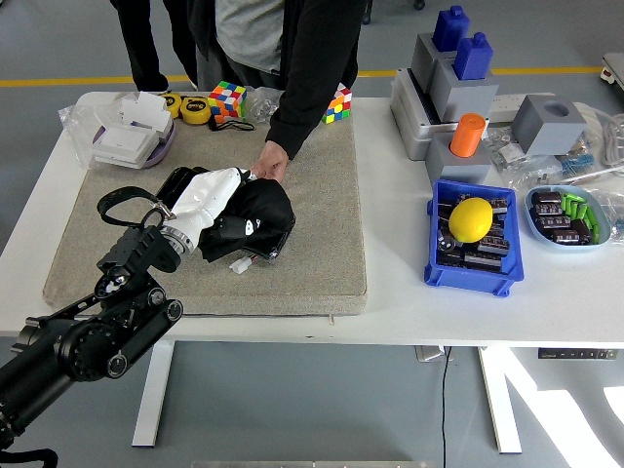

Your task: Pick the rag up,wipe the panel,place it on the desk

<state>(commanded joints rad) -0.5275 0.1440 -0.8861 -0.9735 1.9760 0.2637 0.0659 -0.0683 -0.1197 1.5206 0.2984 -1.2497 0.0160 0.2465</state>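
Note:
My left hand (216, 193), white, lies pressed on a black rag (255, 216) with its fingers closed over the cloth. Under the rag is a black panel (181, 181), its left end showing past the hand and its lower edge (265, 257) showing below the rag with a small white connector (240, 265). All of it rests on the grey felt mat (312, 244). A person's hand (269, 161) at the far side touches the panel's top edge. My right hand is out of view.
Rubik's cubes (228, 98), tape measures (198, 110) and a white-purple box (128, 136) line the mat's far edge. At the right stand a blue bin with a lemon (471, 218), grey blocks (458, 83) and an oval dish (567, 214).

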